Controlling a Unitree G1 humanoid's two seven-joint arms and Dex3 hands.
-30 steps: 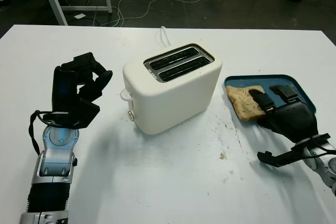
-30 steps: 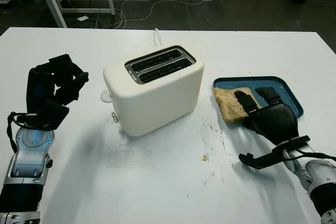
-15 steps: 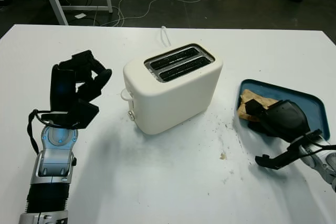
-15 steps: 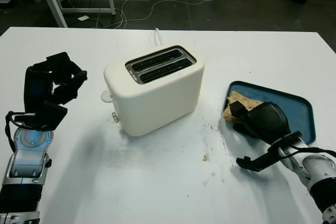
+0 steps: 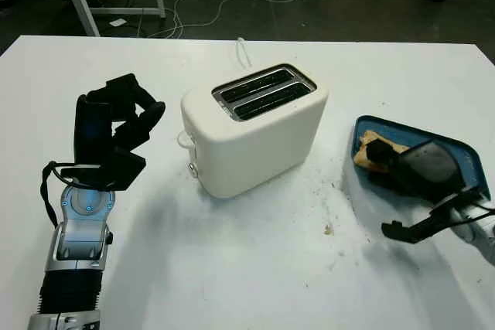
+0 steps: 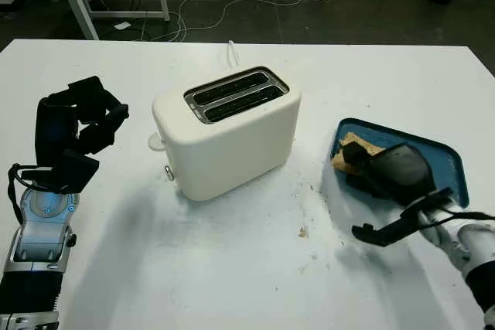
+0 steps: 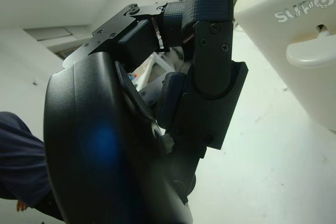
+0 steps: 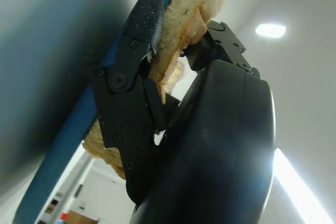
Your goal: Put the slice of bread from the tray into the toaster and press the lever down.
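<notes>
Cream-coloured toaster [image 5: 255,129]: stands mid-table on our white table [image 5: 232,268], two empty slots up, its lever [image 7: 310,55] on the end face towards our left hand.

Blue tray [image 5: 456,152]: to the toaster's right, apart from it.

Slice of bread [image 5: 373,150]: at the tray's near-left corner, pinched between the fingers [image 8: 126,103] of our right hand [image 5: 414,168], which we keep curled tight around it; the wrist view shows the slice pressed against a fingertip.

Left hand [image 5: 116,133]: raised left of the toaster, near it without touching, fingers curled, holding nothing.
</notes>
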